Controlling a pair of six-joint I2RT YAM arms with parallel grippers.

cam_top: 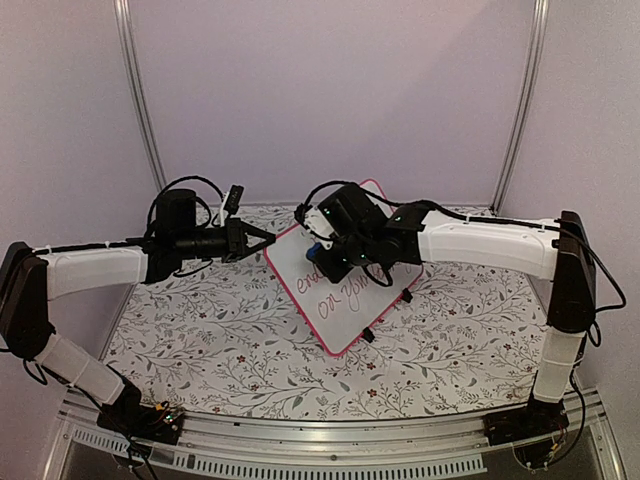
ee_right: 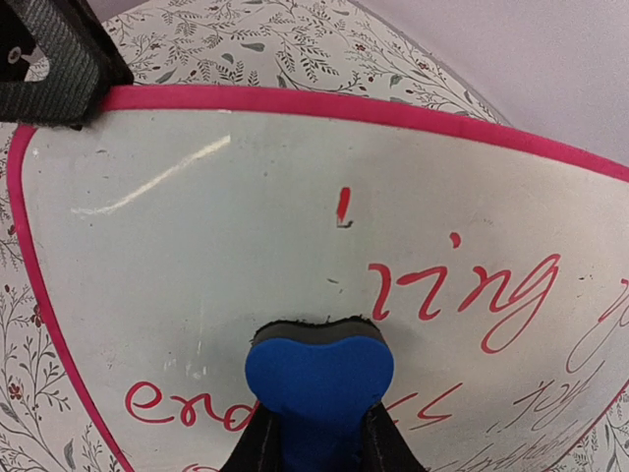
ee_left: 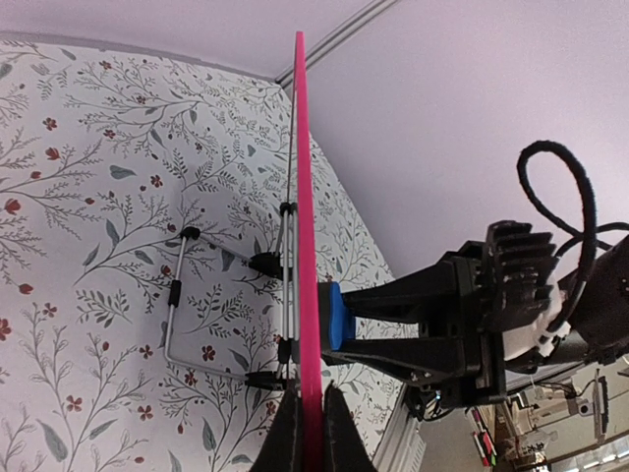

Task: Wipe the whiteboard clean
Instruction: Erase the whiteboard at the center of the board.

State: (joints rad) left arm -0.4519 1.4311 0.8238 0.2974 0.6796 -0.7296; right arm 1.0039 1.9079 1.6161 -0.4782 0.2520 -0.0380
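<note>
The whiteboard (cam_top: pixel 352 300), white with a pink frame and red handwriting, stands tilted near the middle of the table. My left gripper (cam_top: pixel 262 238) is shut on its left edge; in the left wrist view its fingertips (ee_left: pixel 313 438) pinch the pink frame (ee_left: pixel 305 197), seen edge-on. My right gripper (cam_top: pixel 328 260) is shut on a blue eraser (cam_top: pixel 315 254). The eraser's dark felt face presses flat against the board (ee_right: pixel 226 216), and the eraser (ee_right: pixel 317 379) sits between my right fingertips (ee_right: pixel 317 438). Red words (ee_right: pixel 462 295) lie right of the eraser and more (ee_right: pixel 182 408) to its lower left. The area above is wiped.
A wire stand (ee_left: pixel 175 295) props the board from behind. Two black clip feet (cam_top: pixel 405 296) (cam_top: pixel 368 336) sit on its lower right edge. The floral tablecloth (cam_top: pixel 200 340) covers the table, with metal posts (cam_top: pixel 140 100) and a plain wall behind.
</note>
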